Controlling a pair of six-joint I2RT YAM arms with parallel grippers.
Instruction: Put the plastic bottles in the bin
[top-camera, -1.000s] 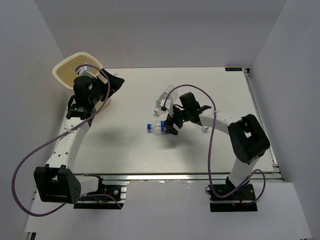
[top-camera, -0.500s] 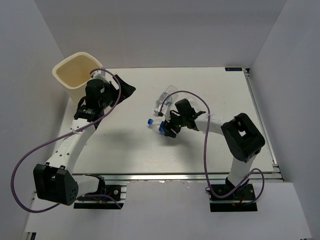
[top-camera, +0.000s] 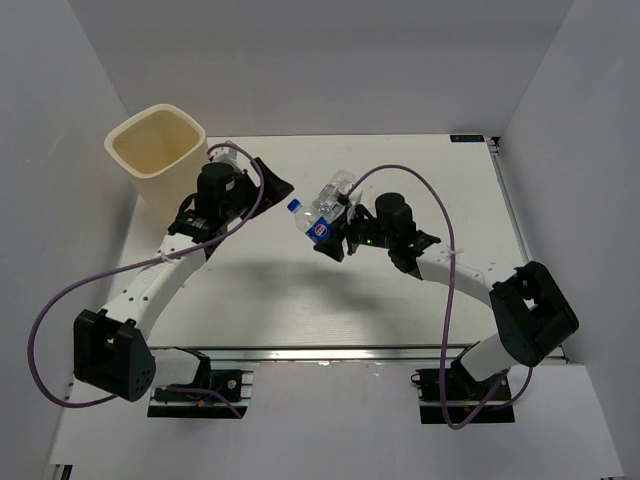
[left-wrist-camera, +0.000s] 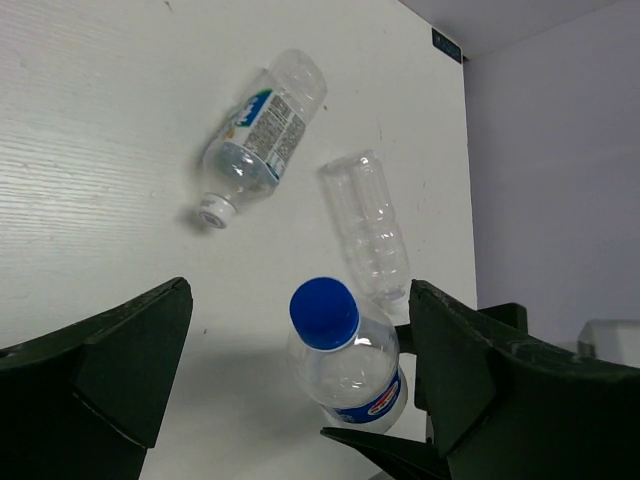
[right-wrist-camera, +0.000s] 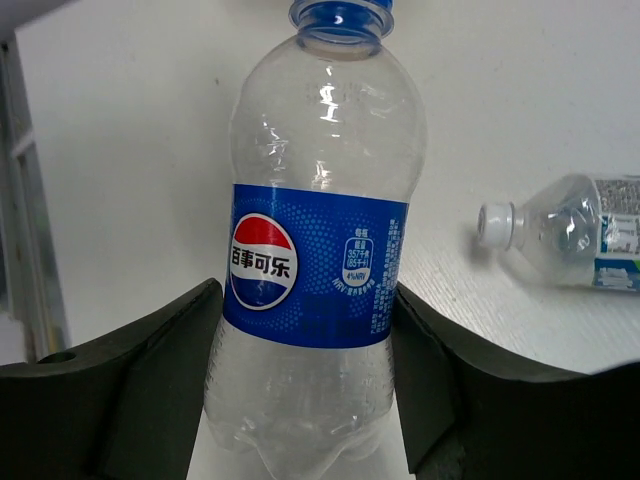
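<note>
right tool (right-wrist-camera: 308, 400) pinching bottle (right-wrist-camera: 315, 270), now lifted | left tool (left-wrist-camera: 290, 385) spread, moved off bin (top-camera: 160, 186)

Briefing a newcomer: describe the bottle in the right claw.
Right of the cream bin, the right claw grips one bottle. It alone is held up, blue-capped with a blue Pepsi label; its neighbours lie flat, one white-capped, one unlabelled.

My left arm (top-camera: 150, 285) reaches forward, and my left gripper (top-camera: 255, 168) has its fingers spread wide with nothing between them. My right arm (top-camera: 462, 278) stretches toward the middle, and my right gripper (top-camera: 332, 232) squeezes a bottle (top-camera: 322, 215).
</note>
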